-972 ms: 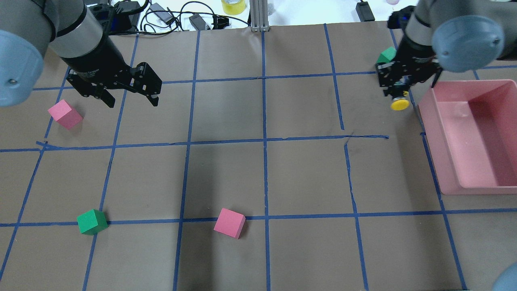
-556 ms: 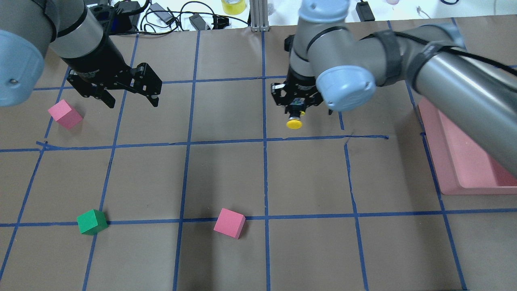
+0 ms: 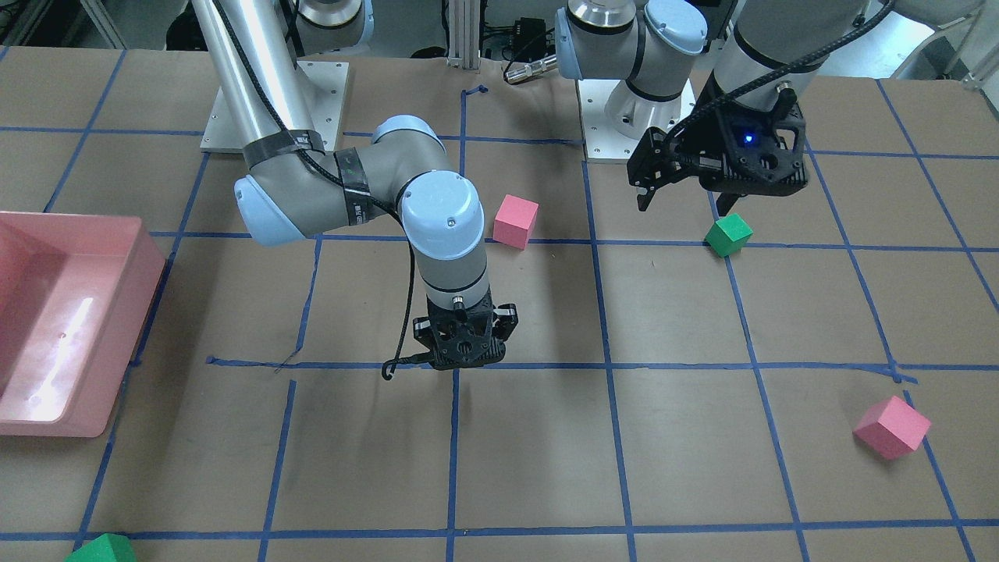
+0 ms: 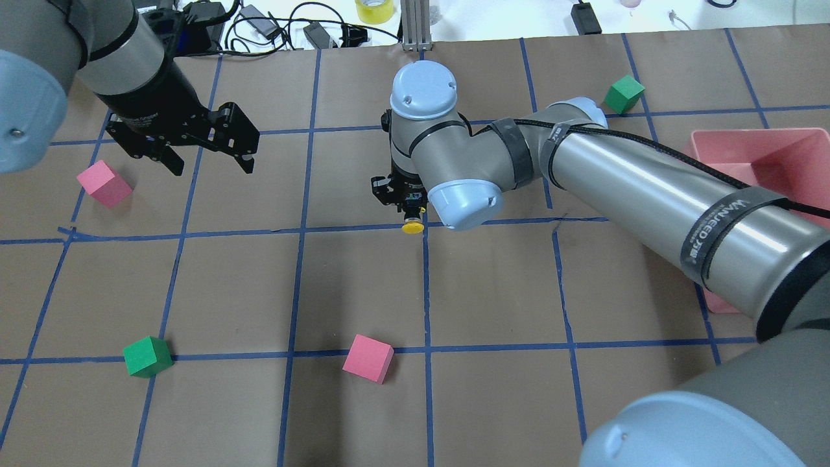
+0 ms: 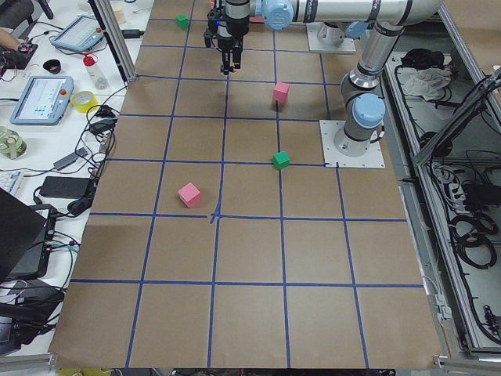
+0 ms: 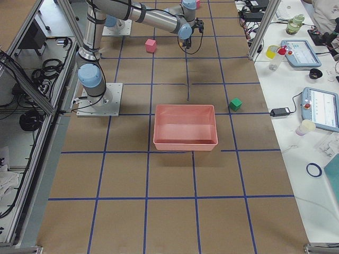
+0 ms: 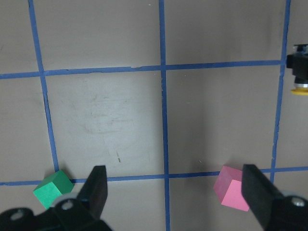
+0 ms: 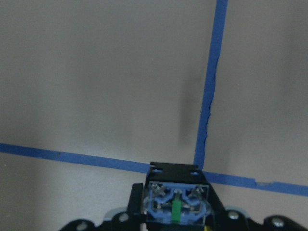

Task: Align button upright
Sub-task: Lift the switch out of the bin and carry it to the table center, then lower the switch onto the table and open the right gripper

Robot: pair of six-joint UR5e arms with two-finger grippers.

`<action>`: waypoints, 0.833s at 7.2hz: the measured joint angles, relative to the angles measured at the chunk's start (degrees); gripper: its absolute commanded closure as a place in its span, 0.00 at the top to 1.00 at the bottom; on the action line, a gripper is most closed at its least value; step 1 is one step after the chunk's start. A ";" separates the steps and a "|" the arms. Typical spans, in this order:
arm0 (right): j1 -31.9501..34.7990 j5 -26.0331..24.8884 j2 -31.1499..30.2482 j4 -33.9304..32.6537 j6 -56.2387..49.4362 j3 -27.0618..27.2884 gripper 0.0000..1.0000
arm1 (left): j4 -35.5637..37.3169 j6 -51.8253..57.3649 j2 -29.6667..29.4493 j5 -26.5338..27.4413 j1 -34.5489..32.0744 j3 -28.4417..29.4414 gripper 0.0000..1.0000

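Observation:
My right gripper (image 4: 410, 215) is shut on the button (image 4: 413, 227) over the tape crossing at the table's middle. The round yellow cap points sideways toward the front of the table. In the right wrist view the button's contact block (image 8: 176, 208) faces the camera between the fingers. The cap also shows at the right edge of the left wrist view (image 7: 301, 89). In the front view the right gripper (image 3: 463, 355) hides the button. My left gripper (image 4: 211, 162) hangs open and empty at the far left, also seen in the front view (image 3: 687, 203).
A pink cube (image 4: 104, 183) lies by the left gripper. A green cube (image 4: 148, 356) and a pink cube (image 4: 368, 358) lie near the front. Another green cube (image 4: 624, 94) is at the back right. A pink bin (image 4: 804, 139) stands at the right edge.
The right arm has swung left with the button, from beside the pink bin to the table's middle. The left arm has not moved.

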 measured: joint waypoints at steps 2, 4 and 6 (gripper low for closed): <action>0.23 -0.72 0.62 -1.88 -3.58 2.45 0.00 | 0.06 0.01 -0.23 0.07 0.03 -0.60 1.00; 1.05 -0.76 1.07 -2.99 -4.16 3.55 0.00 | 0.58 -0.01 -0.29 0.04 0.04 -1.25 1.00; 1.59 -0.55 1.59 -3.15 -4.32 3.73 0.28 | 0.66 -0.02 -0.29 0.01 0.04 -1.38 1.00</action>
